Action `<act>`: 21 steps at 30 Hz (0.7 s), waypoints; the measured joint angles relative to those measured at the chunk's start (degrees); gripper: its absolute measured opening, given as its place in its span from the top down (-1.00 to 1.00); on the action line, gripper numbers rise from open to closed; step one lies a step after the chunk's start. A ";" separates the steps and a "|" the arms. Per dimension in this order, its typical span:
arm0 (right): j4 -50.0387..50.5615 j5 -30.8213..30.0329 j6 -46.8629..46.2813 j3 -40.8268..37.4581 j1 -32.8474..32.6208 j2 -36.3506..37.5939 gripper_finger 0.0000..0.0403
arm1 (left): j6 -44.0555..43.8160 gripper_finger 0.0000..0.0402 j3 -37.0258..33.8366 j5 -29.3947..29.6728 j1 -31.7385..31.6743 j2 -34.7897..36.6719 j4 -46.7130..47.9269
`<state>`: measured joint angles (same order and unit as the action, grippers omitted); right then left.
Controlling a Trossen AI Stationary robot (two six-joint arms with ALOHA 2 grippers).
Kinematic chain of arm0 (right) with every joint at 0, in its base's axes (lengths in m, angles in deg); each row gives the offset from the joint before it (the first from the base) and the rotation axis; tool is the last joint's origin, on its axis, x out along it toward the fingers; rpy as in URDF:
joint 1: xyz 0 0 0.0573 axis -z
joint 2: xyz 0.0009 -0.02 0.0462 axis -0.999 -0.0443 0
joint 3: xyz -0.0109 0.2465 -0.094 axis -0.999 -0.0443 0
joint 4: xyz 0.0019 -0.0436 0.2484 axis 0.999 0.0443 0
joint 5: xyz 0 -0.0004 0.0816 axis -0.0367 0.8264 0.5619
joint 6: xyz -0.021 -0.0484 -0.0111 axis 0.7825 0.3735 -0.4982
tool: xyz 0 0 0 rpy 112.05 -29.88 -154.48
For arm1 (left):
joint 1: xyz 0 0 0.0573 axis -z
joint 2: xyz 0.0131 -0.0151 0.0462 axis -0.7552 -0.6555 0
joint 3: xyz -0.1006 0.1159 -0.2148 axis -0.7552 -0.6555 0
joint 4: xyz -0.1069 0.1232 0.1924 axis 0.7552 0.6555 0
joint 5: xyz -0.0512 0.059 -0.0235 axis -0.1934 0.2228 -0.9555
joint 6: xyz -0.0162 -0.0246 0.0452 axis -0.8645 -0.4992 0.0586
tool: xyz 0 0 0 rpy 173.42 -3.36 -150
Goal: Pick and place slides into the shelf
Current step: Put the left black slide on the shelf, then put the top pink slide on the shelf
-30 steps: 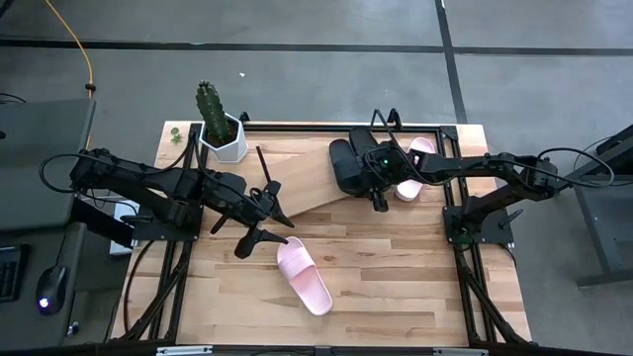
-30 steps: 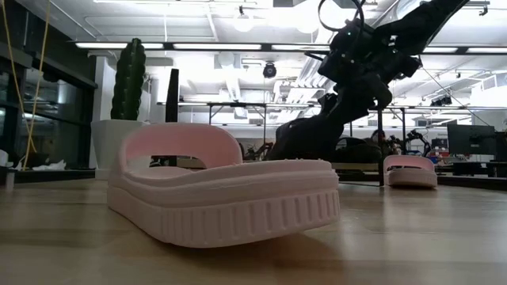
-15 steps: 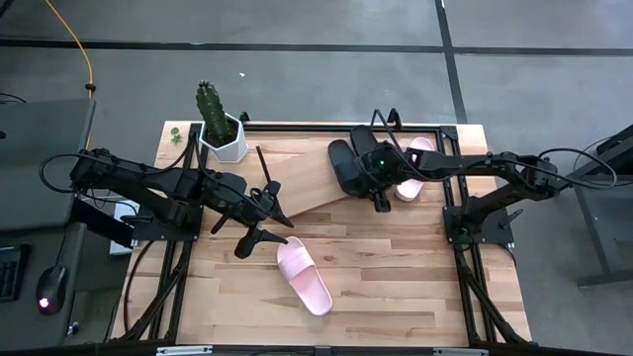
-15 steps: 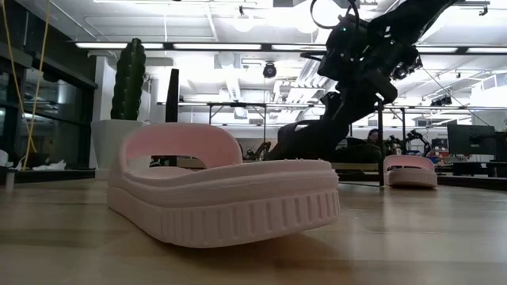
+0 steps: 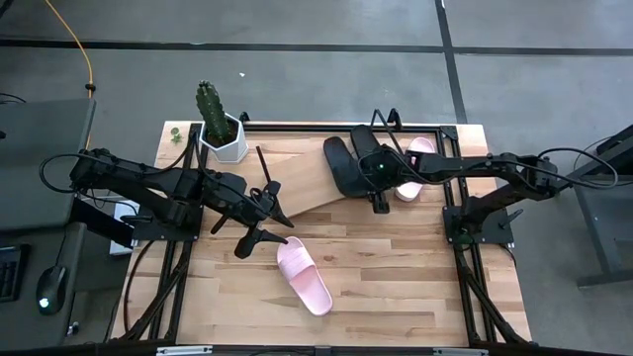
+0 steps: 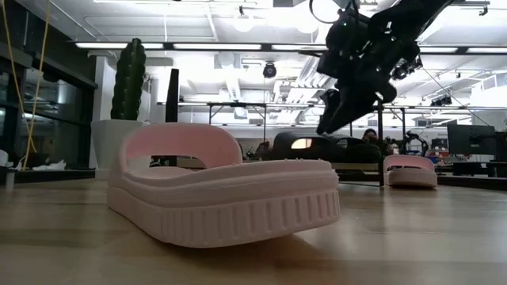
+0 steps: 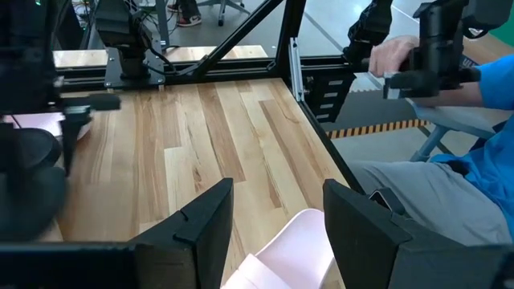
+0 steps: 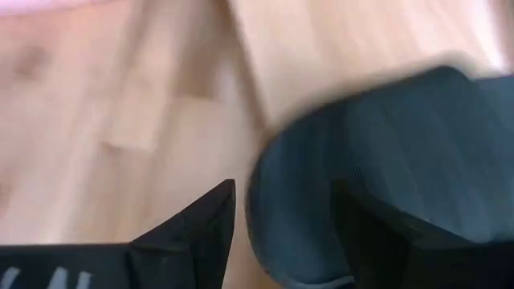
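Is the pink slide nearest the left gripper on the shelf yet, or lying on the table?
On the table: the pink slide lies flat, off the shelf, just beyond the left gripper.

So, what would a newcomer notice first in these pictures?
Probably the pink slide lying alone on the table's near part, just before the open left end effector. Next, the two black slides on the slanted shelf at the back, with the right end effector over them.

Two matte black slides (image 5: 348, 163), two light pink slides (image 5: 303, 276) — ribbed soles, light wood shelf (image 5: 307, 183), green cactus (image 5: 210, 104)
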<state>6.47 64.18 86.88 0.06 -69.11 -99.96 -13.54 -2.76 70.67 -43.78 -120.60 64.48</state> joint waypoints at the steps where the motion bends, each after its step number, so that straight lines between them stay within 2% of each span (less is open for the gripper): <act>1: -0.59 1.67 -0.20 0.00 0.14 0.00 0.04 | 0.02 0.12 0.02 0.00 0.00 0.01 -0.01; 11: -1.38 2.61 0.09 0.00 0.28 0.00 0.04 | 0.01 0.12 0.02 0.00 0.01 0.00 0.02; 21: -11.11 1.02 1.00 0.02 0.24 0.00 0.04 | 0.02 0.12 0.02 0.00 0.01 0.00 0.00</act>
<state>-4.64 65.20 87.88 0.08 -68.87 -99.96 -13.52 -2.74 70.67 -43.77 -120.60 64.48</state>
